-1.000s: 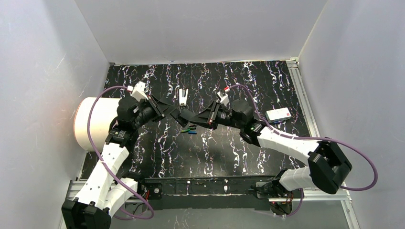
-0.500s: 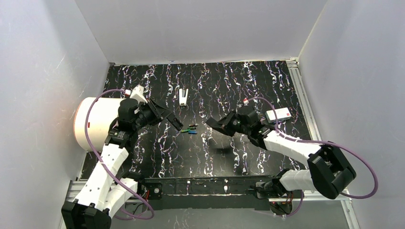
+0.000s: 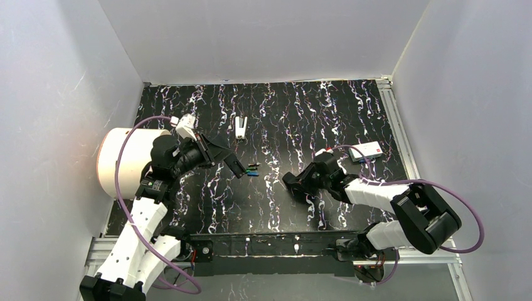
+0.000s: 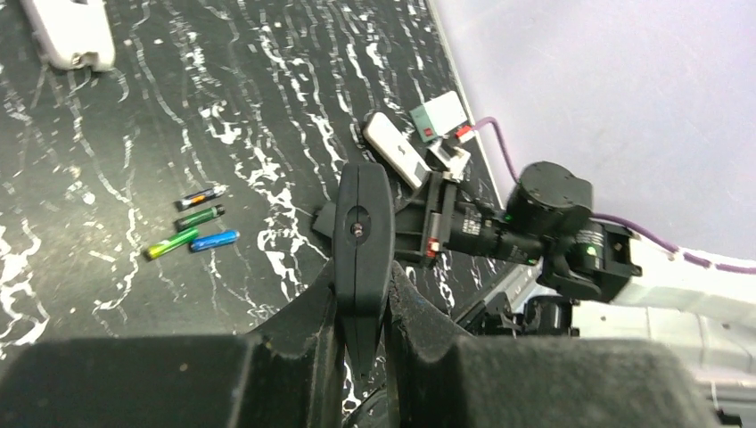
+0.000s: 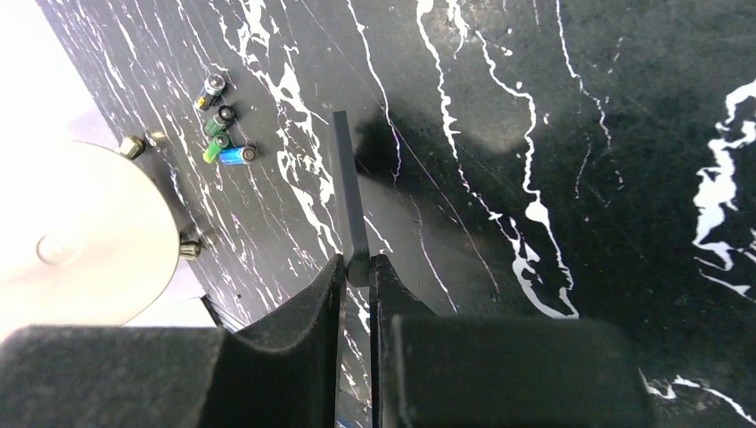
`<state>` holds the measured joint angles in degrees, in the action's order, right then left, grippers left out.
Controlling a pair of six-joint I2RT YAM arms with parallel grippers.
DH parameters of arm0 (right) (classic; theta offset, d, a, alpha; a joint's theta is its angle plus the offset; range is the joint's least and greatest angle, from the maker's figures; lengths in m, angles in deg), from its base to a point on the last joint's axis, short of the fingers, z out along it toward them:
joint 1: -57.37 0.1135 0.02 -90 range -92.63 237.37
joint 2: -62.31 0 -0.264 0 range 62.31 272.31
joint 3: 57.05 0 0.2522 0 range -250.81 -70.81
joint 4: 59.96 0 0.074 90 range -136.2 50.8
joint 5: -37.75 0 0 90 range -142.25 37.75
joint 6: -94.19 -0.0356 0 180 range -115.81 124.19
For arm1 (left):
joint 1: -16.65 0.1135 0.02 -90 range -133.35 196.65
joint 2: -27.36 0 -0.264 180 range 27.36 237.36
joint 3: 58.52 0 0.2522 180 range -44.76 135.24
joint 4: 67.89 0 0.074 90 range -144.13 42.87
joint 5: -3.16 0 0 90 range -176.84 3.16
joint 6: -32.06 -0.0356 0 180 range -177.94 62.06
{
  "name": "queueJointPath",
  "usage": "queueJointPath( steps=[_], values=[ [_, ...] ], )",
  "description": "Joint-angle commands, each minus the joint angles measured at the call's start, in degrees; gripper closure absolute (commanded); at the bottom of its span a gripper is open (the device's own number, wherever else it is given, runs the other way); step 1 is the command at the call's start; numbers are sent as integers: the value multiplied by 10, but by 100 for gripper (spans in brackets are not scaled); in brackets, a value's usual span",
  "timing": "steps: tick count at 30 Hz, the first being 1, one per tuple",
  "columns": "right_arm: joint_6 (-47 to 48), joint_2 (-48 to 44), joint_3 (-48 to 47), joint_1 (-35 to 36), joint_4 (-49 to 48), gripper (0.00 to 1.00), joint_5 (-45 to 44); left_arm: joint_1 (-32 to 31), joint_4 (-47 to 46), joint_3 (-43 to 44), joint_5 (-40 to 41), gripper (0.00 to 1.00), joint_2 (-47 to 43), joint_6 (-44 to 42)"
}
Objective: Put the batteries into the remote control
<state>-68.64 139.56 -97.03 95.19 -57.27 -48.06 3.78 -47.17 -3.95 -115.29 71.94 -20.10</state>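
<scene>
The left jaws are clamped on a black remote control (image 4: 360, 227). A thin dark plate (image 5: 349, 205), seen edge-on, is pinched in the right jaws. The batteries (image 4: 198, 223) are laid clustered on the worktop (image 4: 267, 89) between the arms.

Tally: nine objects and two hands.
Four batteries: a blue one (image 4: 214, 239), a light green one (image 4: 172, 242), a dark green one (image 4: 200, 215) and a black one with an orange band (image 4: 200, 196). One black remote (image 4: 361, 223), one thin black strip (image 5: 349, 205), one white remote-shaped piece, one small white box (image 4: 441, 116), one large white cylinder (image 3: 122, 162). One left hand (image 4: 361, 290), one right hand (image 5: 357, 267).
</scene>
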Motion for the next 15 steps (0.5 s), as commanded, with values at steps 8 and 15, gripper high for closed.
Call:
queueJointPath(
  steps=[8,15],
  values=[
    [3,-14,27,-4,24,77,-22,0,-102,4,-166,100,-8,-47],
    [6,-59,23,-4,87,39,-24,0,-91,10,-149,100,-15,-54]
  ],
)
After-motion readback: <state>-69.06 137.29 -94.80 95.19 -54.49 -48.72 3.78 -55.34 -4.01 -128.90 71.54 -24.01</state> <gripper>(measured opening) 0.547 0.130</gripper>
